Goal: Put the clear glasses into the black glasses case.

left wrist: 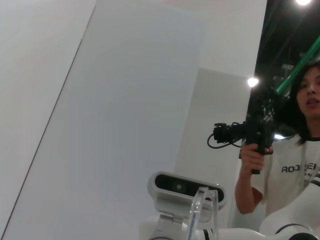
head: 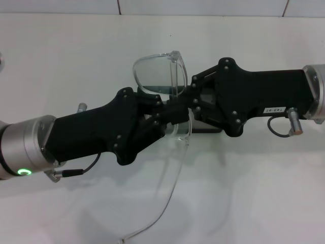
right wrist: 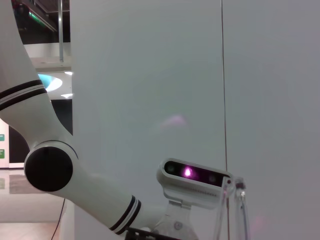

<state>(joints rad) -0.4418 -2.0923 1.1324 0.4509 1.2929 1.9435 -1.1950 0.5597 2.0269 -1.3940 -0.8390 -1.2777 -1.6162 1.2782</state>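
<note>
White worktop (head: 76, 61) fills the head view, with a tiled wall along its far edge. Above it the two black arms meet at the centre: the left end effector (head: 170, 109) and the right end effector (head: 189, 101) both close on the clear glasses (head: 160, 71), held up off the surface, one long arm trailing toward the near edge. A dark strip below the right one is mostly hidden. Both wrist views look sideways instead, each showing the other arm's wrist camera (left wrist: 186, 187); only the left one shows a person (left wrist: 295, 150) filming.
</note>
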